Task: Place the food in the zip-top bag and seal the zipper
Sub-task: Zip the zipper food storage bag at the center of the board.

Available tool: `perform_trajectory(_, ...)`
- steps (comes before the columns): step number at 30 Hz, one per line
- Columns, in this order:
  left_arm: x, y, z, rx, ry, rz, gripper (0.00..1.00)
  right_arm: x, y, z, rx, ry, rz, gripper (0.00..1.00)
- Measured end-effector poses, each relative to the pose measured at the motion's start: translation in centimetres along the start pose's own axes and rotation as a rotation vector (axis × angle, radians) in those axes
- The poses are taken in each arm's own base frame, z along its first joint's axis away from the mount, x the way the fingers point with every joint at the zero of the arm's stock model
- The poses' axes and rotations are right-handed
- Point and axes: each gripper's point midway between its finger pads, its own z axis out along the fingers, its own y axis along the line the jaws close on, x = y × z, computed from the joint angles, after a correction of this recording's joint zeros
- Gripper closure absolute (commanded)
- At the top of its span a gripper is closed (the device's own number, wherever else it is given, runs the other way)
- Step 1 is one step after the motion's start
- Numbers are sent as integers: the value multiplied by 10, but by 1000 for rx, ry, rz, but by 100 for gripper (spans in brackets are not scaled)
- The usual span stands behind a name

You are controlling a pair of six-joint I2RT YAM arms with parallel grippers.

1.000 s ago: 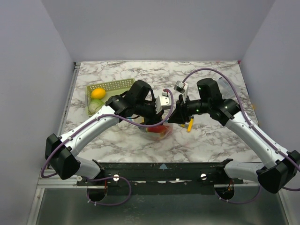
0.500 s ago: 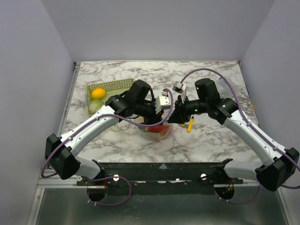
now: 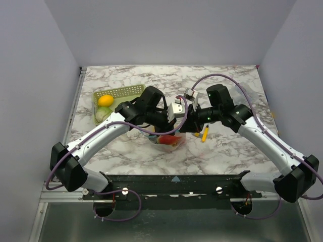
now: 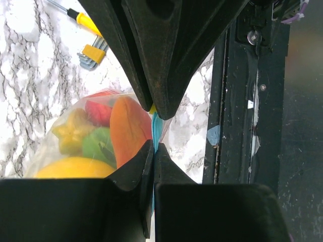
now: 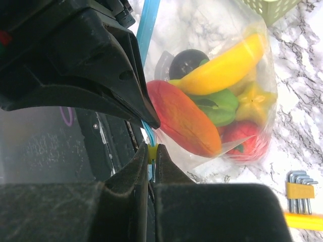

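**Item: zip-top bag, filled, sealing under way**

- Location: the zip-top bag [image 3: 169, 142] is held over the middle of the table [image 3: 227, 85], between the two arms.
- Contents: the food [image 5: 202, 116], namely banana, starfruit and orange, green and red pieces, lies inside.
- Outstanding: a yellow fruit [image 3: 105, 100] and a green fruit [image 3: 102, 114] sit in the green basket [image 3: 126, 92], so loading looks unfinished. How much of the seal is pressed shut I cannot tell.
- Claws: the left gripper [image 4: 154, 150] and the right gripper [image 5: 151, 148] are both clenched on the zipper [image 5: 148, 25], almost touching each other.
- Orientation: the zipper's long axis runs from one claw to the other. The bag body sags away from it, toward the near edge.
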Motion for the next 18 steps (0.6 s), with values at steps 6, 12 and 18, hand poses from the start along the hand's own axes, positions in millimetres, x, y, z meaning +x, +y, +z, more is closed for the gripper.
perform_trajectory(6, 6, -1, -1, 7, 19, -21, 100, 0, 1, 8, -6, 9, 8, 87)
perform_trajectory(12, 7, 0, -2, 5, 21, -28, 100, -1, 6, 20, -25, 14, 15, 87)
perform_trajectory(18, 5, 2, -4, -2, 13, -28, 100, -8, 7, 25, -30, -10, 40, 87)
